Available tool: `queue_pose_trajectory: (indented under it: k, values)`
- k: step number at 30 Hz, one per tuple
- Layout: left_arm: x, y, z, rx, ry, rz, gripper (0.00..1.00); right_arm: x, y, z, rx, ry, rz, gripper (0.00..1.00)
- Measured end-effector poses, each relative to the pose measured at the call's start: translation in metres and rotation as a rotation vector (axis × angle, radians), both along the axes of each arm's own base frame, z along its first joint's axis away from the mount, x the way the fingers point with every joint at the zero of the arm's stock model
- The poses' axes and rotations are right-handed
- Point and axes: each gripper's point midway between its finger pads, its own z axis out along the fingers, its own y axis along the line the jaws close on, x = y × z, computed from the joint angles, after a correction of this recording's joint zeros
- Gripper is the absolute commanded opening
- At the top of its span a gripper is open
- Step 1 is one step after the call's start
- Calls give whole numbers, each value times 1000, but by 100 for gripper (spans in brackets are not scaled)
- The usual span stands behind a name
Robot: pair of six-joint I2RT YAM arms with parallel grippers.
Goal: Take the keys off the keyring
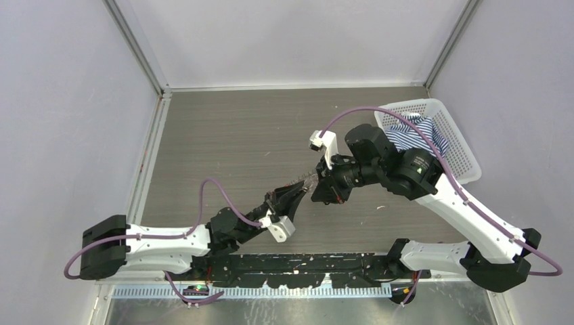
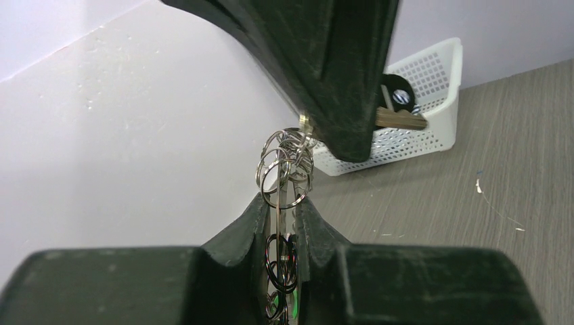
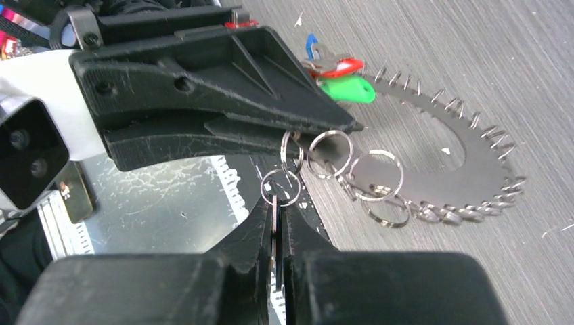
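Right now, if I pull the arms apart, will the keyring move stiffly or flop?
The keyring looks like a flat metal plate, probably rigid. Linked small rings connect it, so it would likely swing and twist. The coloured keys should dangle too.

Just beyond the right tool (image 3: 276, 203), the keyring (image 3: 484, 169) is dull grey metal, the small rings (image 3: 329, 153) bright polished steel, the keys (image 3: 346, 89) glossy plastic-headed. The tool's fingers (image 3: 244, 250) are matt black scuffed plastic; the bench (image 3: 487, 61) matt, wood-grained.
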Motion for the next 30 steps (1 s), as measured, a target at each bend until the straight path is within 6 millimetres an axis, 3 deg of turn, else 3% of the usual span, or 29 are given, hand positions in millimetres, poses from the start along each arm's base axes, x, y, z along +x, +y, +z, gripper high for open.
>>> queue_pose_trajectory:
  k: [6, 17, 25, 30]
  values:
    - [0, 7, 9, -23, -3, 9, 0, -2, 2, -8, 27, 22, -20, 5]
    - [-6, 7, 15, -26, -13, -21, 0, 0, 5, -23, 103, 15, -64, 38]
    - [-13, 8, 30, -53, -13, -60, 0, -1, 1, -10, 204, -61, -64, 43]
    - [-19, 11, 42, -79, 6, -98, 0, -1, -3, 10, 297, -141, -61, 43]
